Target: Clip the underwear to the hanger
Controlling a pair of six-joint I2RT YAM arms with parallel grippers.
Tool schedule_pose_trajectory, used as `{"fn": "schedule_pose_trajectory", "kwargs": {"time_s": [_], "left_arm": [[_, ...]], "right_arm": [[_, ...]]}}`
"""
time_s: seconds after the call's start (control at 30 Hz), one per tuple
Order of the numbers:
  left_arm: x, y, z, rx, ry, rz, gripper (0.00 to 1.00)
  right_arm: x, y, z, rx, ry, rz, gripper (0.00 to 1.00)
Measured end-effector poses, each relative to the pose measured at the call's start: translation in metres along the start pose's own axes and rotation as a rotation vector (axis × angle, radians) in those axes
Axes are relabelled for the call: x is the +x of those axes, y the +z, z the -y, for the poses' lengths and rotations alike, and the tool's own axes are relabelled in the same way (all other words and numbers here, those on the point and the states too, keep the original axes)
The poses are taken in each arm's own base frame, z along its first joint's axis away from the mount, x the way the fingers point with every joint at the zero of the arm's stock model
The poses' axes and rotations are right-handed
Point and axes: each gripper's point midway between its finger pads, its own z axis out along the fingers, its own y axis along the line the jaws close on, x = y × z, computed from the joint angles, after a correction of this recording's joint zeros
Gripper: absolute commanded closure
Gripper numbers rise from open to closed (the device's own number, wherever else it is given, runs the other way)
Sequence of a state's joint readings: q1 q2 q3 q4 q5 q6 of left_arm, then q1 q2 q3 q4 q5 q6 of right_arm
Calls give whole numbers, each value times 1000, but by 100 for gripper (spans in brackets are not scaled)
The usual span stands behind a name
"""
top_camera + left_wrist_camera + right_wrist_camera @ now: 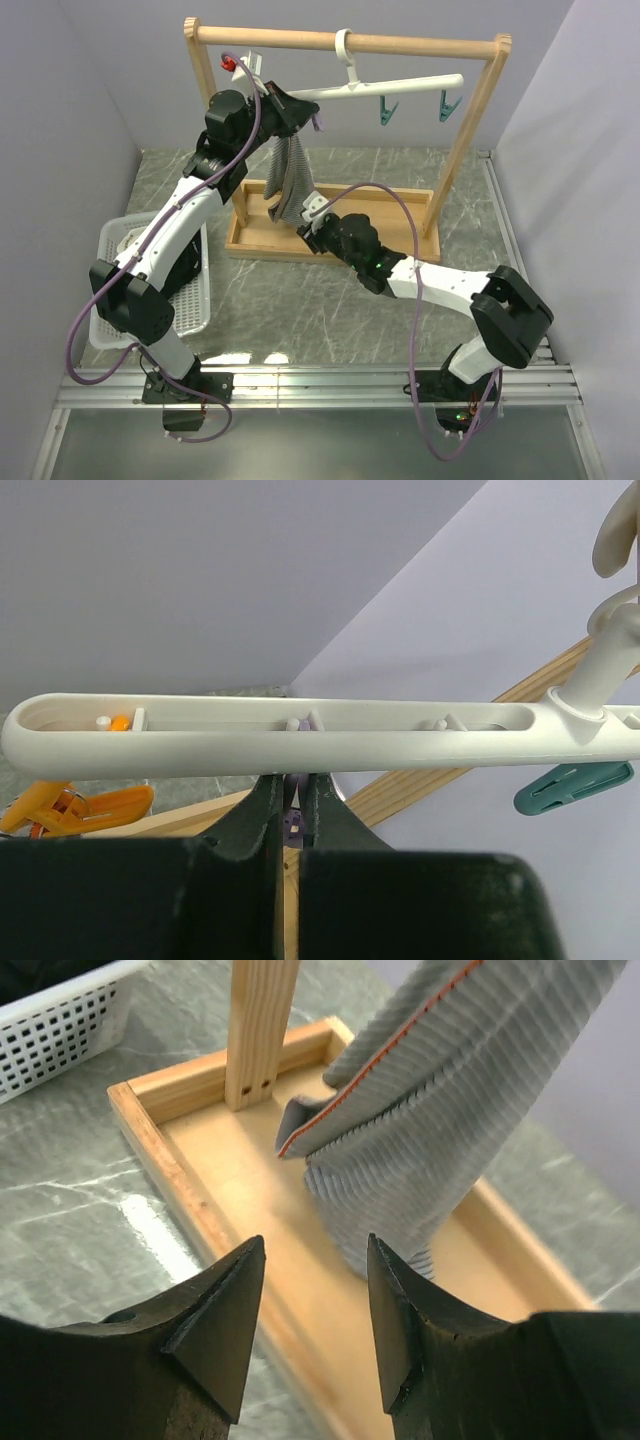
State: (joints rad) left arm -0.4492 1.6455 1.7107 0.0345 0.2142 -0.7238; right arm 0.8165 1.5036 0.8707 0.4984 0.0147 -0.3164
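As viewed from above, saw tall wooden frame (pixel 420 45) with long white plastic hanger (pixel 400 84) hooked on top. Found small grey striped cloth underwear (pixel 290 180) dangling below hanger's left end. Noted left gripper (pixel 295 785) clenched on purple clip (pixel 292 828), right gripper (pixel 315 1250) spread empty near underwear.

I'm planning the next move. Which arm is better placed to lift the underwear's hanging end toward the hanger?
Right, probably. The right hand is open and empty, just short of the hanging underwear. The left hand is shut up at the hanger, apparently on a purple clip, so it looks occupied.
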Motion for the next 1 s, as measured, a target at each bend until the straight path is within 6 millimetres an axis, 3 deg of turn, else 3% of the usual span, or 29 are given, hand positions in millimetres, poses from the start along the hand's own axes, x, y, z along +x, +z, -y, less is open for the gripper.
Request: {"fn": "schedule_pose_trajectory", "kwargs": {"time_s": [0.27,0.43,0.57,0.63,0.73,0.87,1.0], "left_arm": [[0,0,0,-2,-4,1,100],[0,0,0,-5,-4,4,100],[0,1,0,-6,-4,5,100],[0,1,0,-7,-4,5,100],[0,1,0,-7,-4,5,100],[0,1,0,-6,-4,5,100],[1,1,1,-6,-4,4,100]], "right_arm": [[13,4,-10,100,271,-45,48],[21,23,-29,105,506,-88,54],[32,32,-39,95,552,-115,59],[30,35,-41,73,467,-101,57],[9,35,-47,-15,264,-4,50],[-11,23,-58,-176,-111,102,40],[-14,10,-64,-371,-516,145,26]]}}
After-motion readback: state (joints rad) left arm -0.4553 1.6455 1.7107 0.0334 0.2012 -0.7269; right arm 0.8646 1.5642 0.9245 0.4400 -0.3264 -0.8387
